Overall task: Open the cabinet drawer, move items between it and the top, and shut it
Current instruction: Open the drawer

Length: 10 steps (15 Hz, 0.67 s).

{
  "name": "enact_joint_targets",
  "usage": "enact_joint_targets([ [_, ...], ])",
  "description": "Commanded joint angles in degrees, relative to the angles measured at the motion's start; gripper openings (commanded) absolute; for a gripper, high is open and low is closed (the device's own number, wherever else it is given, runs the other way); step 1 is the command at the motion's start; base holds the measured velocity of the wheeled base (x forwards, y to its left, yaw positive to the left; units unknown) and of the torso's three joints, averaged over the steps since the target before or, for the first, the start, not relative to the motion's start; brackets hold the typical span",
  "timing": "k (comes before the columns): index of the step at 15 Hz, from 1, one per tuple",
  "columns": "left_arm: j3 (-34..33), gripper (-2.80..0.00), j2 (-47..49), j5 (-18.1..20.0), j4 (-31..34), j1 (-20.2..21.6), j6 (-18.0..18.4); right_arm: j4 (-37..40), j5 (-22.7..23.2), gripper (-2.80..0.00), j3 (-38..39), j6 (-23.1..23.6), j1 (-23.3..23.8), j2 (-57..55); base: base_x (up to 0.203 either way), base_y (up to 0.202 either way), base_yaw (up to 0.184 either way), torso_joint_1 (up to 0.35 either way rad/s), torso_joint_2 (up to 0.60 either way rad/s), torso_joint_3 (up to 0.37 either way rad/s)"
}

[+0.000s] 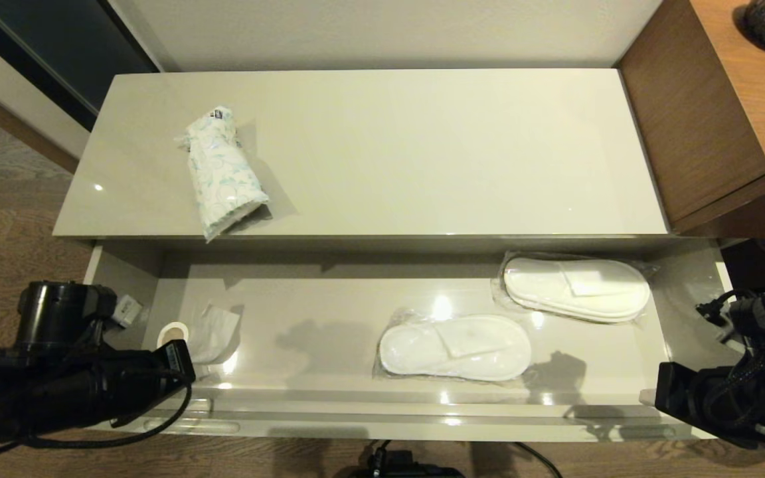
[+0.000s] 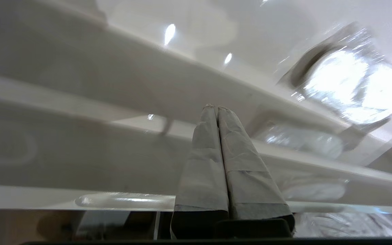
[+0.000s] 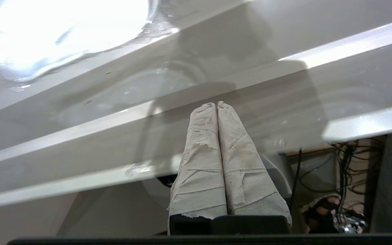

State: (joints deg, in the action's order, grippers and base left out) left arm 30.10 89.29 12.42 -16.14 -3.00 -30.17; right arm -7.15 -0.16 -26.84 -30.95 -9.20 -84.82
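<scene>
The left tool [image 2: 217, 108] hangs at the front left corner of the open cabinet drawer [image 1: 303, 312], its taped fingers pressed together on nothing. Near the top's [image 1: 422, 153] front left edge lies the wrapped bundle [image 1: 223, 172], one end just overhanging the drawer; it looks soft and light, so a pinch across its middle should hold it. In the drawer's right half lie two pairs of slippers [image 1: 455, 346] sealed in clear film, apart from each other; they look flat, floppy and slippery, probably best gripped at an edge. The right tool [image 3: 216, 104] sits at the front right corner, likewise closed and empty.
</scene>
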Motion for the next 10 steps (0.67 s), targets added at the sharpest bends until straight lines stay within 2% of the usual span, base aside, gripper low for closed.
enact_joint_targets([
  [1, -1.18, -2.80, 2.38, 0.06, -0.12, -0.08, -0.15, -0.76, -0.19, -2.80, 0.91, -0.17, -0.02, -3.33, 0.000, 0.000, 0.000, 0.000, 0.00, 0.000],
  [3, -3.11, -2.80, 4.23, 0.16, -2.75, -0.08, -0.01, -1.89, -0.08, -2.80, 2.78, -0.16, -0.02, -4.89, 0.000, 0.000, 0.000, 0.000, 0.00, 0.000],
  [5, -7.22, -2.80, 7.32, 0.68, -6.03, -0.14, 2.38, -2.45, 0.29, -2.80, 4.41, -0.02, -0.02, -7.20, 0.000, 0.000, 0.000, 0.000, 0.00, 0.000],
  [9, -10.36, -2.80, 7.59, 1.15, -3.81, -0.08, 7.82, -2.43, 0.63, -2.80, 7.59, 0.46, -0.03, -6.80, 0.000, 0.000, 0.000, 0.000, 0.00, 0.000],
  [10, -11.76, -2.80, 6.63, 1.28, -1.47, -0.08, 9.31, -2.47, 0.66, -2.80, 9.95, 0.62, -0.03, -5.98, 0.000, 0.000, 0.000, 0.000, 0.00, 0.000],
])
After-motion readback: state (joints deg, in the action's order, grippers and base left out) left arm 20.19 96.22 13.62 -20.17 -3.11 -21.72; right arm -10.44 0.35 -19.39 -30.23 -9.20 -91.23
